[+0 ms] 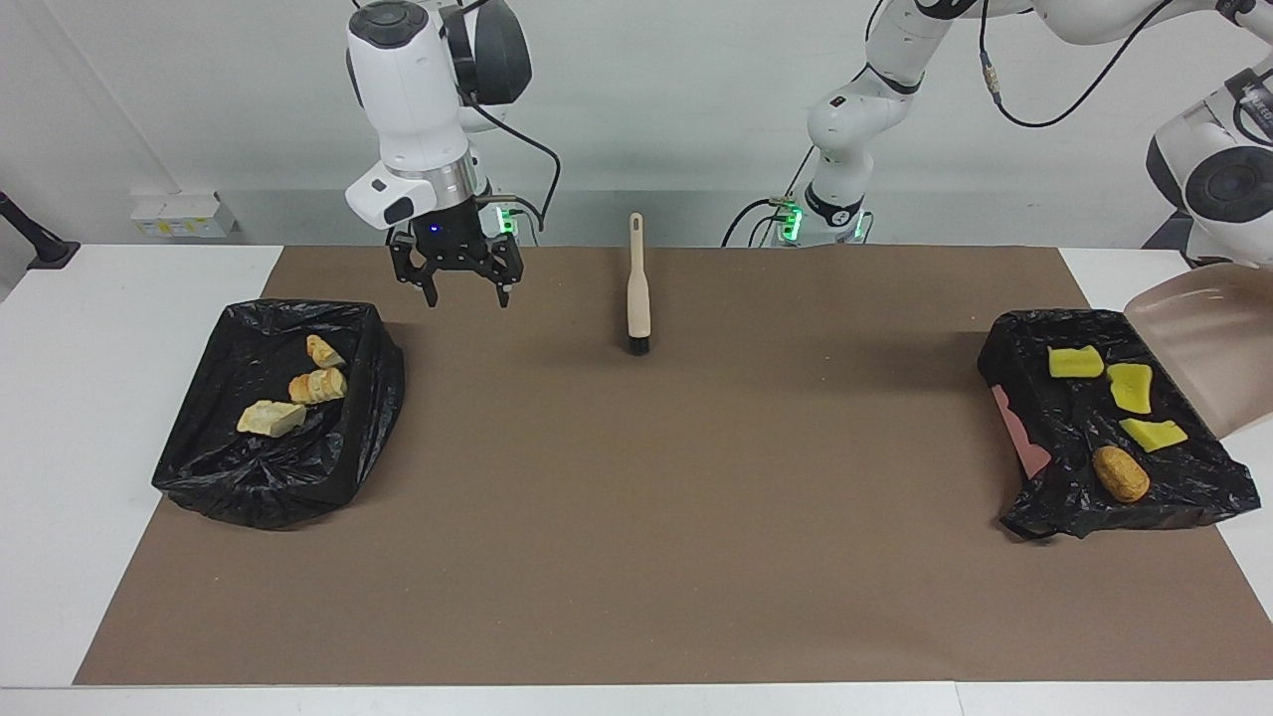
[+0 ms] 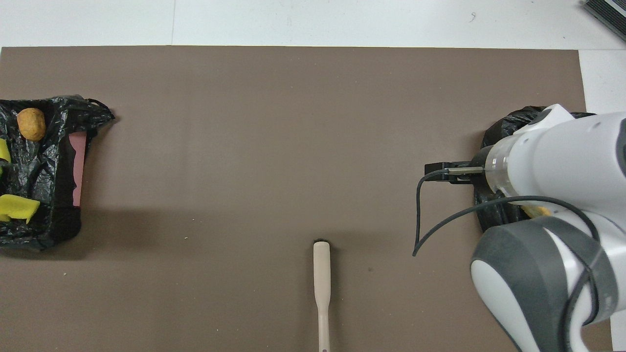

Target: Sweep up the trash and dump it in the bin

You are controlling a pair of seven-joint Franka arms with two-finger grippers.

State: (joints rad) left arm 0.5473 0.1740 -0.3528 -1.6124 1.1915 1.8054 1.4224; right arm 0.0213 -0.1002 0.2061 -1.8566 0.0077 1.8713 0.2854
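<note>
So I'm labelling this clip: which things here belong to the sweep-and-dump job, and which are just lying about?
Part of the job:
- yellow sponge chunks and brown lump, in the bin at the left arm's end
- bread pieces, in the bin at the right arm's end
- dustpan
- brush

Lying about:
- brown mat
- white boxes

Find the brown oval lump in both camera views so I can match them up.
Facing view: the brown oval lump lies in the black-lined bin at the left arm's end, farther from the robots than the yellow sponge chunks.
Overhead view: it lies at the picture's left edge, in that bin.
Shared landmark: the beige brush on the brown mat.
</note>
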